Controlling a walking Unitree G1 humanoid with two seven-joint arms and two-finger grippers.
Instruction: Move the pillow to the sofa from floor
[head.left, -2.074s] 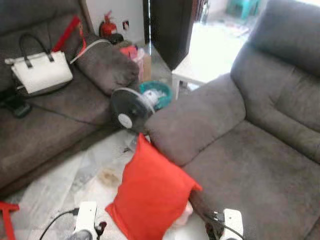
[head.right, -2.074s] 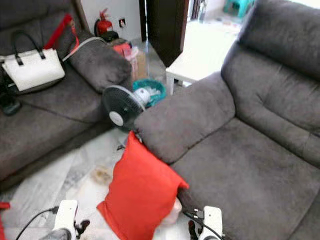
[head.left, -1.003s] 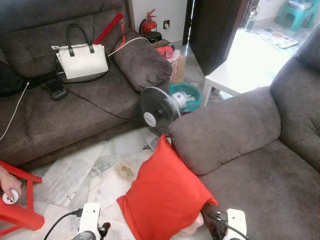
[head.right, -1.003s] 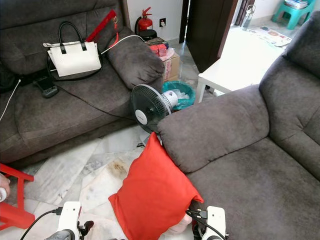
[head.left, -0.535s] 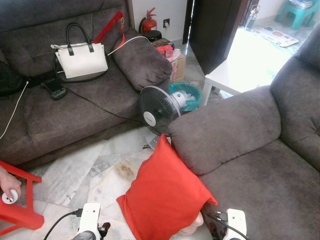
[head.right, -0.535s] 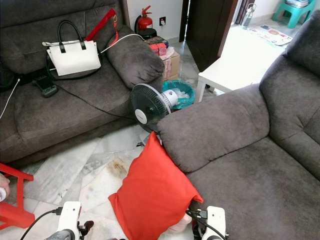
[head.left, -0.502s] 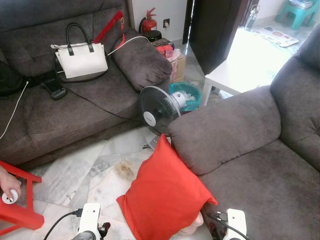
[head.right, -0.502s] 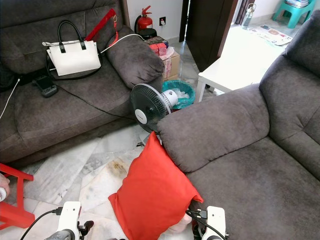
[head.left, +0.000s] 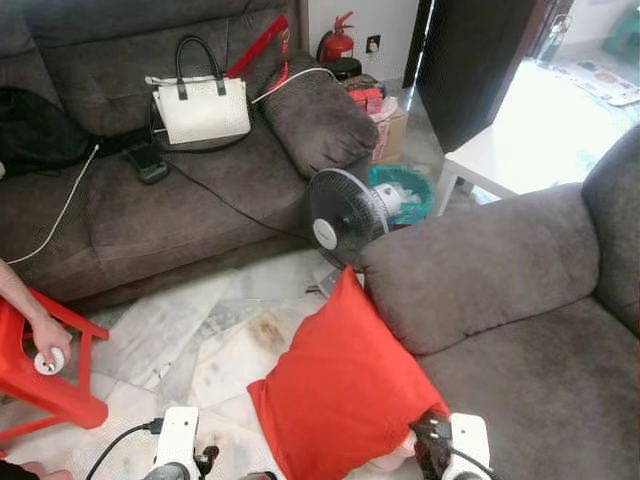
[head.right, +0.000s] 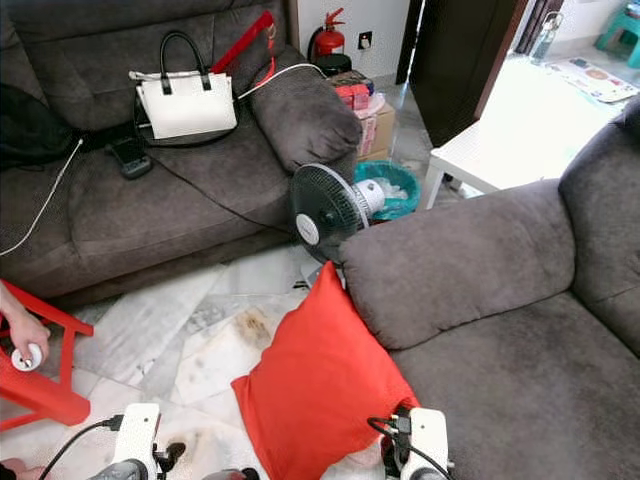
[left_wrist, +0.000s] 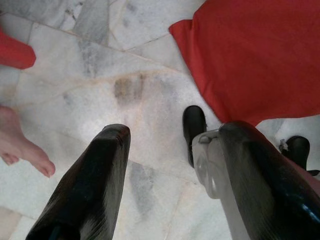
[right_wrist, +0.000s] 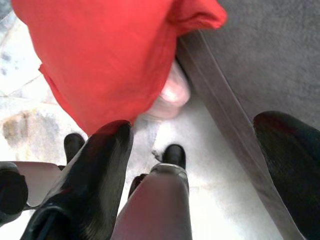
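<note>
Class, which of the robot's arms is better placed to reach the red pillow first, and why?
Probably right. The right gripper hangs open beside the pillow and the sofa. The left gripper, also open, hangs over bare floor.

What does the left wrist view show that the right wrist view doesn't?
Left wrist view alone: a person's bare foot on the marble floor, a red stool leg, and the open left gripper. Right wrist view alone: the grey sofa, a pink object under the pillow, and the open right gripper. Both: the red pillow resting on the floor.
</note>
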